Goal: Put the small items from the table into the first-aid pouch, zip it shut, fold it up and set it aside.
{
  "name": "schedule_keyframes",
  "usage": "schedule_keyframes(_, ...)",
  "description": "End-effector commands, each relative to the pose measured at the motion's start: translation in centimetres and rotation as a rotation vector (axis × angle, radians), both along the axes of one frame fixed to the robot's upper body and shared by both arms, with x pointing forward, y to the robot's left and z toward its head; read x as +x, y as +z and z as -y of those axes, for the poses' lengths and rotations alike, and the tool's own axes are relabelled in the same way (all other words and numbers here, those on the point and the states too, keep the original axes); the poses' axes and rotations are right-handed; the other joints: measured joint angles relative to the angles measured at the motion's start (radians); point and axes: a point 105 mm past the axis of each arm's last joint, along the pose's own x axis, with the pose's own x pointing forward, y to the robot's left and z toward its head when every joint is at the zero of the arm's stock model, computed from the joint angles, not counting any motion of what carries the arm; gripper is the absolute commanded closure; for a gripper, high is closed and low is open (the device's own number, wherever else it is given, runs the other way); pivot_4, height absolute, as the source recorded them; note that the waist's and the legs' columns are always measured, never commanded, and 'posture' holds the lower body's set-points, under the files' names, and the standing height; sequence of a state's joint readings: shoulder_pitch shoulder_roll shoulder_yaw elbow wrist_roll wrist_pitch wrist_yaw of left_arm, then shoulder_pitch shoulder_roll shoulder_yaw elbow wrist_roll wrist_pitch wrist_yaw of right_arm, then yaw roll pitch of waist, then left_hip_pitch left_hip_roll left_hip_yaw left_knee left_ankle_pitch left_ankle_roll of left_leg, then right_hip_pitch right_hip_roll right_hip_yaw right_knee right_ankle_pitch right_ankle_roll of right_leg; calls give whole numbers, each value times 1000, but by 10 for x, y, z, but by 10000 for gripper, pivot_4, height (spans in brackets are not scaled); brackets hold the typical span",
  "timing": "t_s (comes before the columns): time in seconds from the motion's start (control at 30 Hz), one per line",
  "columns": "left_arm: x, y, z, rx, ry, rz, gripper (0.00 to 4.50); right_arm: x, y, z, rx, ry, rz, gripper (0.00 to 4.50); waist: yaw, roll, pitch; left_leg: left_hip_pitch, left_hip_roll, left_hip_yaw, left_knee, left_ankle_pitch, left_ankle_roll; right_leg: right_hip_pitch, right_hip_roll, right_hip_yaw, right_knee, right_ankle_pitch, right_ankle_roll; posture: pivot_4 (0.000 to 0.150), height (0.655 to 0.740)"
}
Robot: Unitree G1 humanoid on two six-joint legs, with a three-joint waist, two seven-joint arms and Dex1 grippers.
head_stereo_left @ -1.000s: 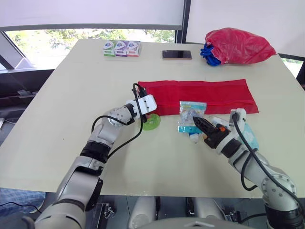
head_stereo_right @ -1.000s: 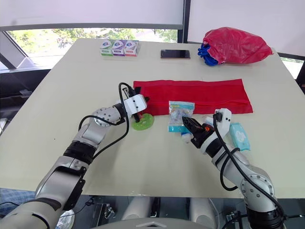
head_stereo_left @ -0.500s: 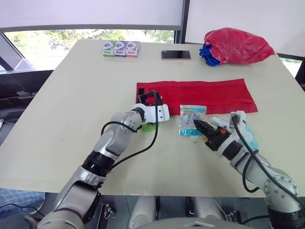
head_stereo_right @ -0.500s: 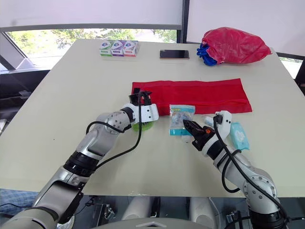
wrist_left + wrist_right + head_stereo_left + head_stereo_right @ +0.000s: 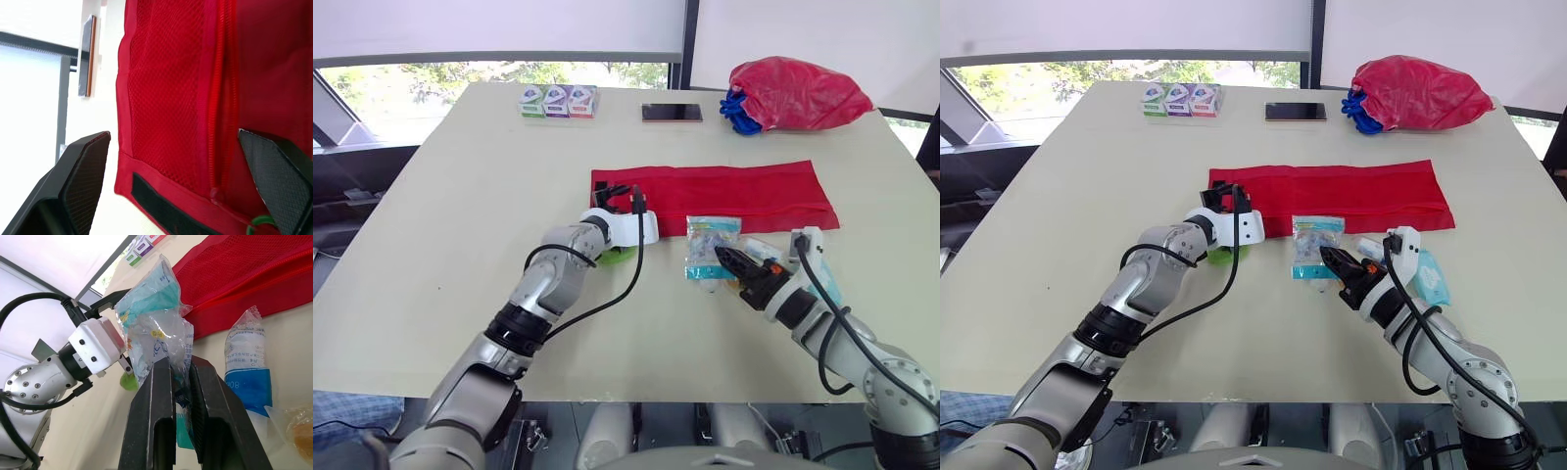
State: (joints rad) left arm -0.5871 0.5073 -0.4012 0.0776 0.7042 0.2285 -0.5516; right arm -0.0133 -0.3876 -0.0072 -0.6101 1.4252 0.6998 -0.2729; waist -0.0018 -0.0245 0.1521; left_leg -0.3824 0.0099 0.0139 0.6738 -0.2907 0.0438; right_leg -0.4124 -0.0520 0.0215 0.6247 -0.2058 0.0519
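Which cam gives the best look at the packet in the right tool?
Right wrist view: the clear packet is close up, pinched in the right tool, contents visible. The eye views show it small, at the near edge of the red pouch.

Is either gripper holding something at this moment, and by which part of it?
The right gripper pinches the clear plastic packet by its right side. The left gripper is open at the red pouch's end and holds nothing.
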Motion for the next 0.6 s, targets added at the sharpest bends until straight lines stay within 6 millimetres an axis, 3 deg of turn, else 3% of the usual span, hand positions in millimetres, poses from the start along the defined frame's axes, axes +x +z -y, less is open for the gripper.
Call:
schedule_keyframes(0.03,8,9,-5,6,29,52,567,-3,13,-2,9,14,49,45000,-2,0,0,0,0,0,0,0,0,0,0,0,0,0,0,1500,7400)
schedule_keyframes(0.43,15,10,-16,-38,89,59,567,-3,12,-2,3,15,53,45000,-8,0,0,0,0,0,0,0,0,0,0,0,0,0,0,1500,7400)
schedule_keyframes(0.6,14,7,-15,-111,107,33,21469,-3,12,-3,0,17,54,45000,-8,0,0,0,0,0,0,0,0,0,0,0,1,0,0,1500,7400)
